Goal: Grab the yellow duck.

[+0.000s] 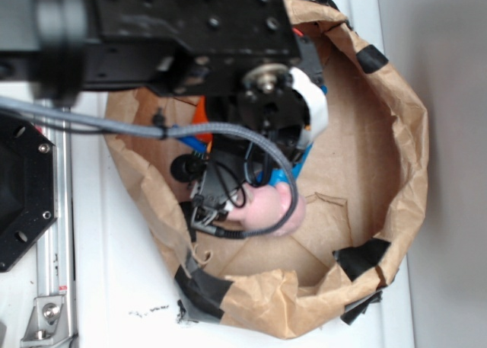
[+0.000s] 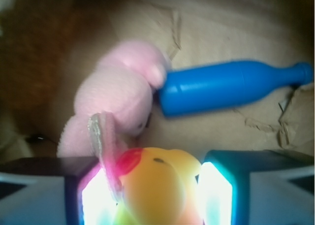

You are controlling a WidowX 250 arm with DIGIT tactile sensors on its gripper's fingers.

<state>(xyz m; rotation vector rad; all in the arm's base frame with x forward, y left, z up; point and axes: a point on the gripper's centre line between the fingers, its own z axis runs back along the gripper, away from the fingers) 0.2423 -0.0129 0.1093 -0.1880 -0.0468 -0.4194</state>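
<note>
No readable text in either view.

The paper bag (image 1: 396,142), the blue bottle (image 2: 221,87) and the black robot arm (image 1: 190,36) carry no legible letters, numbers or labels; any fine print there may be is perhaps lost to blur.

Glare blows out my tool's pads (image 2: 96,198) (wrist view soft, dark-cornered); the exterior view is evenly bright.
</note>
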